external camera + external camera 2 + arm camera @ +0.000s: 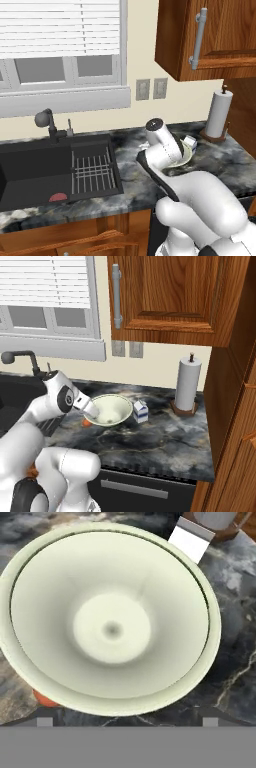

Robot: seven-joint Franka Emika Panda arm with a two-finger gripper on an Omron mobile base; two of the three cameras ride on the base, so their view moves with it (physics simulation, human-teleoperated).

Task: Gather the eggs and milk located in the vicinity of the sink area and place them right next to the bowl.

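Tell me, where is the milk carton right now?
The milk carton stands on the dark marble counter, just right of the bowl in the right base view, between the bowl and the paper-towel roll.

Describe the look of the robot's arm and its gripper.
The arm is glossy white, built of rounded, bulbous segments with dark grey round caps at the joints and a black band along one link. No cables or markings show. The gripper ends in two small light grey finger tips.
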